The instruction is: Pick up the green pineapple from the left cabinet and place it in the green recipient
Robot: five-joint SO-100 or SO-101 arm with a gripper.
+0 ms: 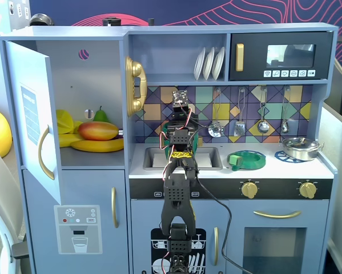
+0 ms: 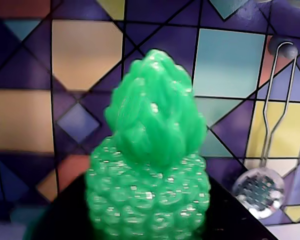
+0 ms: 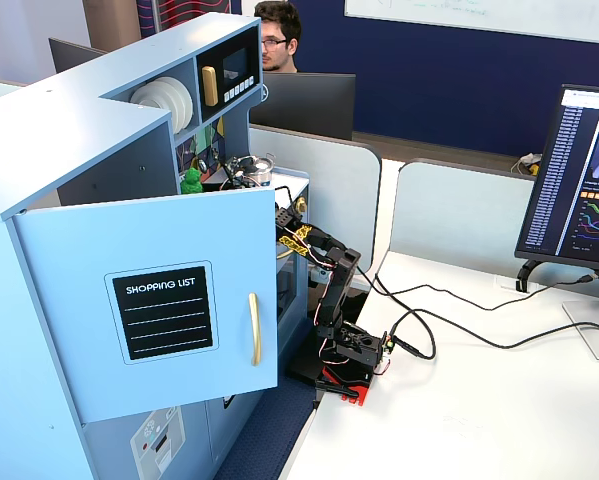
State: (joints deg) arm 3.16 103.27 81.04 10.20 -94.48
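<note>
The green pineapple fills the wrist view, upright with its leafy top up, and my gripper is shut on its bumpy lower body, a black finger showing beside it. In a fixed view my gripper is raised over the sink, before the tiled wall, and hides the fruit. In another fixed view the pineapple shows above the door's top edge. The left cabinet stands with its door open. A flat green dish sits on the counter right of the sink.
A mango, bananas and a pear lie in the cabinet. A steel pan stands at the counter's right end. Utensils hang on the tiles; a slotted ladle hangs right of the pineapple. A gold phone hangs left of the arm.
</note>
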